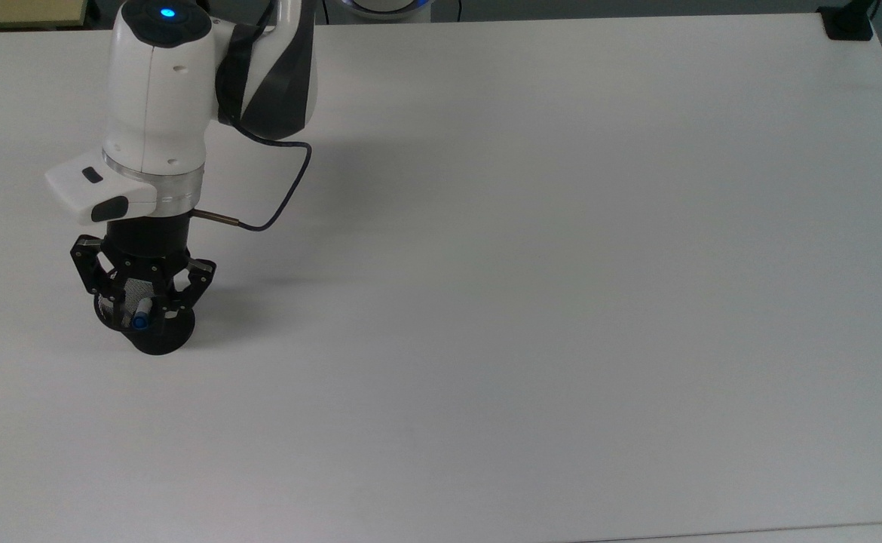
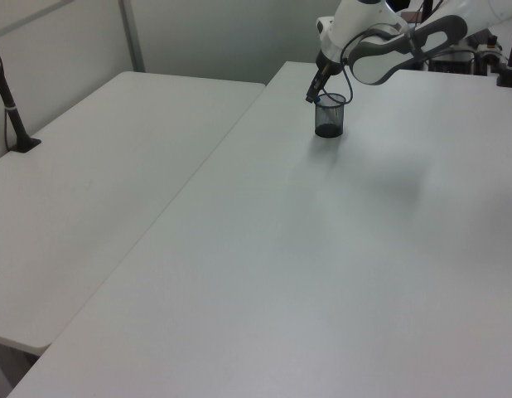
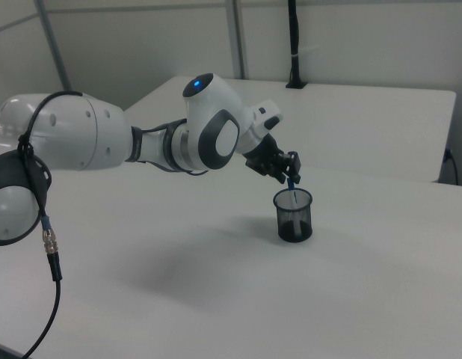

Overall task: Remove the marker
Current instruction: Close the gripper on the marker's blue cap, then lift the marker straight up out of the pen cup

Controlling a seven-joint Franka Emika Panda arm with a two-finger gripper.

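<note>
Now I have the pincer (image 1: 145,300) over the black mesh cup (image 1: 151,332) on the counter (image 1: 531,264), half closed around the marker (image 1: 139,320) leaning inside, so I should clamp firmly and lift straight up, clear of the rim.

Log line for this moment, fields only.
phase: grasping | tool: at cup mouth, around marker top | marker: in cup, blue end up, leaning | cup: upright on table | removed: no
</note>
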